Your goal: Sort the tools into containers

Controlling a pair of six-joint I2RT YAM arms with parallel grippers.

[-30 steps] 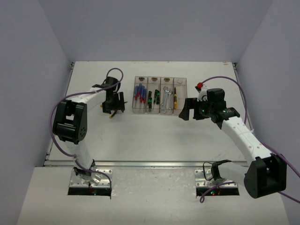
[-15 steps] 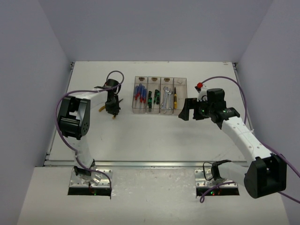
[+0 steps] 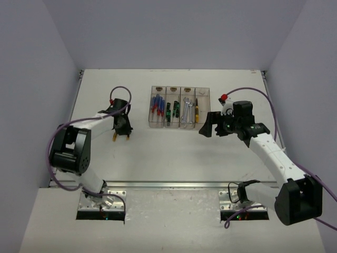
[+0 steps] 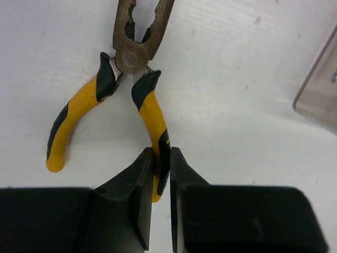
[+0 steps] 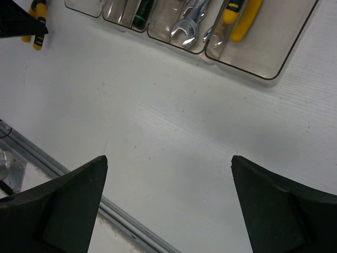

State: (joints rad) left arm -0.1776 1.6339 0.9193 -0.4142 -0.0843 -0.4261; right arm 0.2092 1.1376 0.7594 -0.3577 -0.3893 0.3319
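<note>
Yellow-handled pliers [image 4: 131, 58] lie with their jaws spread on the white table, left of the containers [image 3: 203, 100]. My left gripper [image 4: 160, 153] is shut on the pliers' right handle [image 4: 154, 118], and the other handle [image 4: 73, 121] sticks out free. From above, the left gripper [image 3: 122, 129] hides most of the pliers [image 3: 113, 138]. The four joined clear bins hold blue screwdrivers [image 3: 156, 105], black-and-green screwdrivers [image 3: 168, 112], silver wrenches [image 3: 186, 112] and a yellow-handled tool [image 3: 197, 110]. My right gripper [image 3: 206, 126] hangs open and holds nothing just right of the bins, and its wrist view shows its fingers [image 5: 63, 195] wide apart.
The right wrist view shows the containers' [image 5: 274, 52] near ends with wrenches [image 5: 189, 21] and a yellow handle [image 5: 245, 16]. A metal rail [image 3: 168, 183] runs along the table's near edge. Grey walls close in the left, right and back.
The left gripper has shut on the pliers' handle and shifted slightly toward the near edge, its elbow swinging down. The right arm has barely moved.
</note>
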